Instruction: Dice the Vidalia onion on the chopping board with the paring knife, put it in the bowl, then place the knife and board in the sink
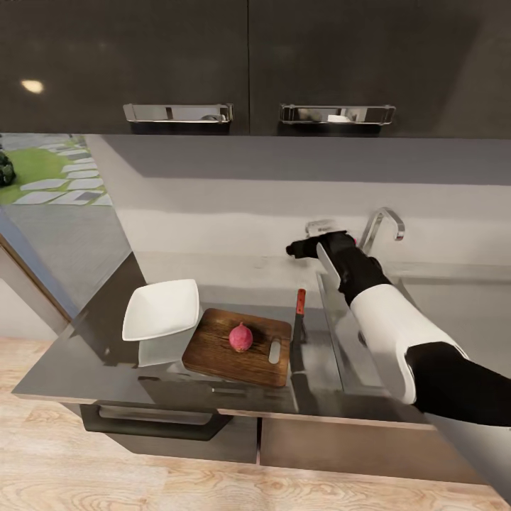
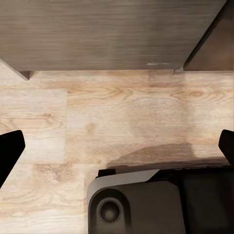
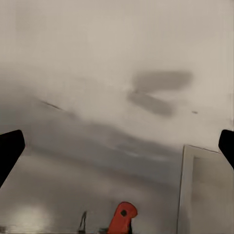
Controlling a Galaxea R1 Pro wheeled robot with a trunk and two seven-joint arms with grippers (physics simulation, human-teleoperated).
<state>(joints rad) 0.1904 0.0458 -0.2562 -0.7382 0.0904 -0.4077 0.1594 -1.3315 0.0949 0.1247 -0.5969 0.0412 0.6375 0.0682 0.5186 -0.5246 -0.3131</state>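
The pink Vidalia onion (image 1: 240, 337) sits whole in the middle of the brown chopping board (image 1: 226, 349) on the grey countertop (image 1: 99, 341). Left of the board stands the white square bowl (image 1: 162, 309), with nothing in it. The paring knife (image 1: 299, 314) lies along the board's right side, red handle toward the wall. The steel sink (image 1: 339, 333) is right of the knife, partly hidden by my right arm. My right gripper (image 1: 294, 249) hovers open above the counter's back, just left of the tap (image 1: 383, 226). Its wrist view (image 3: 117, 146) shows the knife handle (image 3: 122, 218) below. My left gripper (image 2: 117, 146) hangs open over the floor.
Dark upper cabinets with chrome handles (image 1: 177, 112) hang over the counter. A window (image 1: 50, 170) lies at the left. Below the counter is a drawer with a bar handle (image 1: 149, 426). The left wrist view looks down on wooden floor (image 2: 122, 112) and my base (image 2: 146, 200).
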